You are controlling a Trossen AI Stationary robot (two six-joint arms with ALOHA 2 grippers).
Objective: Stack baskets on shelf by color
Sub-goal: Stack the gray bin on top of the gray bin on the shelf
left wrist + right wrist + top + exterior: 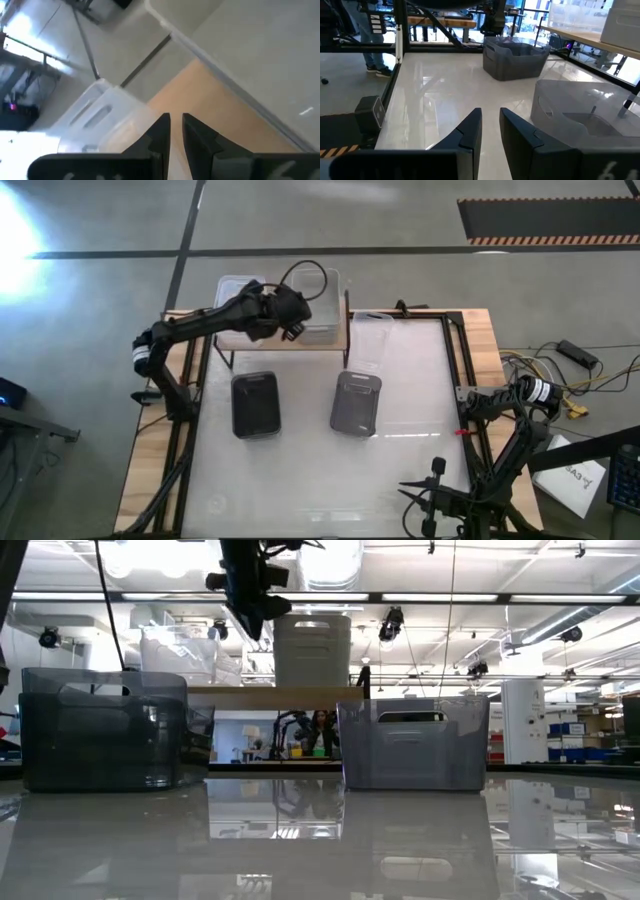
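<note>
The shelf (240, 344) with its wooden top board stands at the table's far edge. A clear basket (232, 288) rests on its left half and a whitish basket (325, 305) on its right half. My left gripper (293, 315) hovers above the board between them, nearly shut and empty; in the left wrist view (175, 126) the board lies below it. A dark grey basket (255, 405), a light grey basket (357, 402) and a clear basket (368, 345) stand on the table. My right gripper (412, 492) waits slightly open near the front right.
The table has a glossy white top (300, 480) with free room in its near half. Black frame rails (462, 370) run along its left and right sides. Cables and a box (575, 355) lie on the floor to the right.
</note>
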